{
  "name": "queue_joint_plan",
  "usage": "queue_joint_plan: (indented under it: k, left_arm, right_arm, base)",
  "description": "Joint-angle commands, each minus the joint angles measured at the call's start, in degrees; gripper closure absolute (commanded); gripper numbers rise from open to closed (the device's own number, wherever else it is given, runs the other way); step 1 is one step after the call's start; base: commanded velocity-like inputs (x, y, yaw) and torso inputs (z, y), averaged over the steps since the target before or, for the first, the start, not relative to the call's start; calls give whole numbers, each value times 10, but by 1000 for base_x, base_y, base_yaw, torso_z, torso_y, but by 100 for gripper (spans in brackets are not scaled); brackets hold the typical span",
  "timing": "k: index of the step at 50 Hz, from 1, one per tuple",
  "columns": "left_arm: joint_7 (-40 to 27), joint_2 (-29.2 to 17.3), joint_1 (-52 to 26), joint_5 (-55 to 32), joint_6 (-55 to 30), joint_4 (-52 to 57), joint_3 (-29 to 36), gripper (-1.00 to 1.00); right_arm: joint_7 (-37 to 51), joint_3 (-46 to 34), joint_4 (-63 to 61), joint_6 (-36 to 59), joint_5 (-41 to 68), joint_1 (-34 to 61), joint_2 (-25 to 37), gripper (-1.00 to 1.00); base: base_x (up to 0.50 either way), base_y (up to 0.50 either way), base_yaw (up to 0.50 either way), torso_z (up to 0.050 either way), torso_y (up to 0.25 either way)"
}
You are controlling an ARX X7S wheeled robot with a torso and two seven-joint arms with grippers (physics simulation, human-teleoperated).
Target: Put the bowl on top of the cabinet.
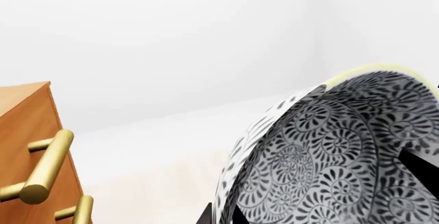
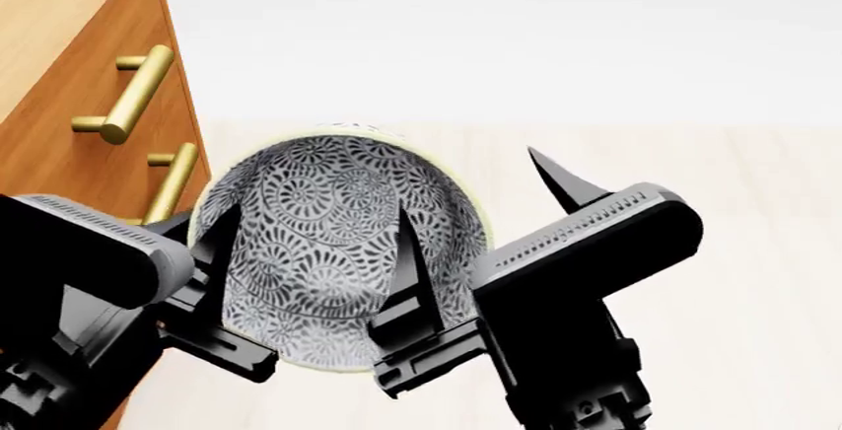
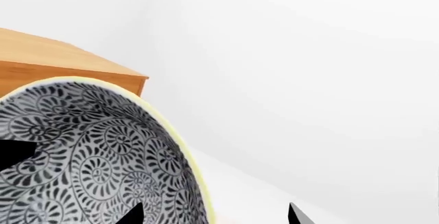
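So the left arm alone has the bowl (image 2: 335, 252) up in the air, off any surface, sitting just beside the cabinet (image 2: 79, 75) front rather than on top of it. In the head view the left gripper (image 2: 211, 252) pinches the bowl's left rim, with 1 black finger inside the bowl and the rest of the jaw outside. The right gripper (image 2: 480, 228) is open around the right rim: 1 finger lies down the inside wall, the other pokes up outside. So only the left pincer is clamped on the bowl wall.

The bowl is tipped a bit, its patterned inside facing up at the head camera. 2 brass handles (image 2: 132, 95) on the drawer fronts show just left of it.

The left wrist view catches the bowl (image 1: 336, 157) close up with the cabinet's corner (image 1: 31, 131) off to the side. The right wrist view shows the bowl (image 3: 89, 157) with the cabinet's lighter top (image 3: 55, 54) behind its rim.
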Motion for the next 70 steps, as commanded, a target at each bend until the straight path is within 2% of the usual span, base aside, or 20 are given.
queue_joint_plan:
  k: [1,13,26,29,32,33,46,60,62,67,70]
  left_arm:
    - [-31,23,-63,25,-47,-33,24,100]
    - [-56,53,-132,74,-88,-76,80,100]
    - [-26,96,-185,69,-102,-145,103,100]
    - [-36,106,-204,70,-130,-158,113,100]
    - [-37,106,-205,70,-130,-158,114,100]
    - [-41,112,-217,67,-142,-163,114,100]
    - [-61,121,-267,82,-190,-168,144,100]
    - [-90,150,-323,71,-260,-150,161,100]
    - [-98,166,-342,55,-300,-154,153,100]
    - [-117,199,-391,28,-367,-168,126,100]
    - [-115,208,-414,31,-373,-191,132,100]
  right_arm:
    - [-1,37,7,-72,14,-53,22,-100]
    - [-37,87,54,-217,26,-161,46,-100]
    - [-63,142,78,-393,26,-298,55,-100]
    - [-79,156,104,-453,26,-334,42,-100]
    - [-80,156,104,-453,26,-335,42,-100]
    - [-98,173,134,-506,45,-367,26,-100]
    - [-165,212,185,-671,101,-476,-21,-100]
    - [-256,209,302,-719,187,-467,-83,-100]
    - [-274,210,317,-722,202,-462,-88,-100]
    - [-263,215,307,-721,199,-467,-84,-100]
    - [-265,216,307,-721,200,-467,-84,-100]
  base:
    - [0,0,0,0,0]
    - [0,0,0,0,0]
    - [0,0,0,0,1]
    - [0,0,0,0,0]
    - [0,0,0,0,0]
    - [0,0,0,0,0]
    - [0,0,0,1,1]
    - [0,0,0,0,0]
    - [0,0,0,0,0]
    - [0,0,0,0,2]
    - [0,0,0,0,0]
